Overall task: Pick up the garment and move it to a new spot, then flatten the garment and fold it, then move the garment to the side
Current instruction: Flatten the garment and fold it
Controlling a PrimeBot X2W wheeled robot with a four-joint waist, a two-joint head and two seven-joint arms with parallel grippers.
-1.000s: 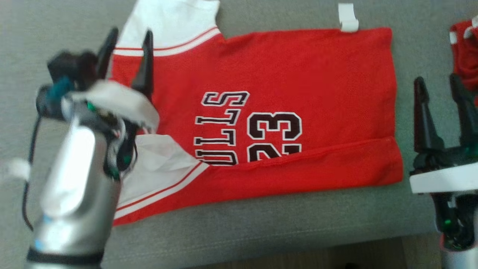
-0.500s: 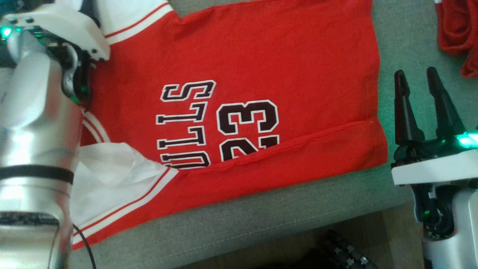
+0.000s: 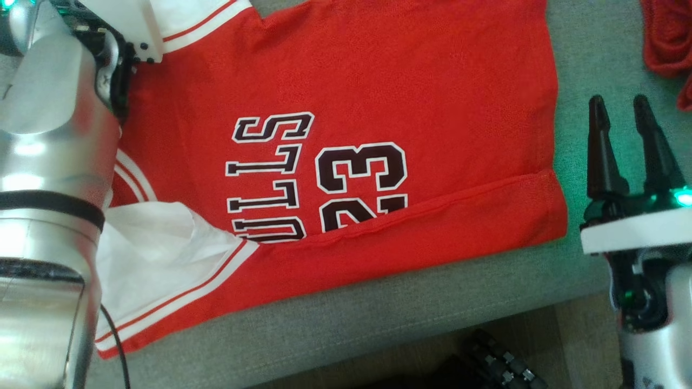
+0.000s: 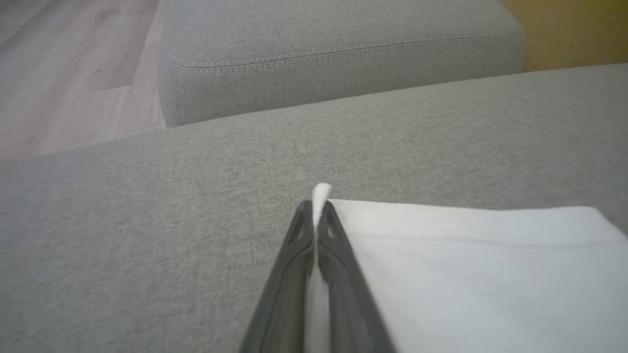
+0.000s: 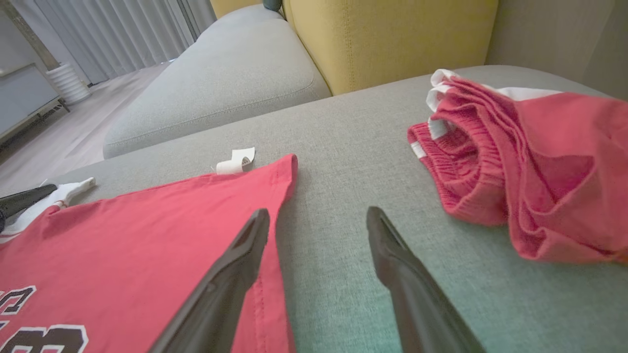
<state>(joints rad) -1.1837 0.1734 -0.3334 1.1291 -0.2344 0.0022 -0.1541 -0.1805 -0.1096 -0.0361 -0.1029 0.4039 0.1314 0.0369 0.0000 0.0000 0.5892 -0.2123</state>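
**Head view.** Found the garment (image 3: 378,97), a red jersey with black "23" lettering, spread flat on the grey sofa cushion (image 3: 378,335), its near long edge folded over in a band. Saw the near white sleeve (image 3: 146,259) rumpled at the lower left, beside the left arm (image 3: 48,162) stretched up towards the garment's top left corner. Could not tell the state of that arm's fingers from here, with the tips cut off at the frame edge. Spotted the right gripper (image 3: 618,102) just off the garment's right edge, over bare cushion, fingers spread and holding nothing. Noted a red bundle (image 3: 667,38) at the top right, apart from the garment.

**Left wrist view.** Found the left gripper (image 4: 314,206) with fingers pressed together, pinching a fold at the corner of the far white sleeve (image 4: 466,274), a small tip of cloth poking out past the fingertips. Saw the rest of that sleeve lying flat on the cushion to the right. Made out a second grey cushion (image 4: 319,59) and wooden floor (image 4: 59,63) beyond.

**Right wrist view.** Saw the right gripper's two fingers wide apart and empty, one over the garment's hem, the other over bare cushion. Found a curled white tag (image 5: 235,162) at the garment's far corner. Made out the red bundle heaped to the right, well apart, with a yellow backrest (image 5: 392,34) behind.
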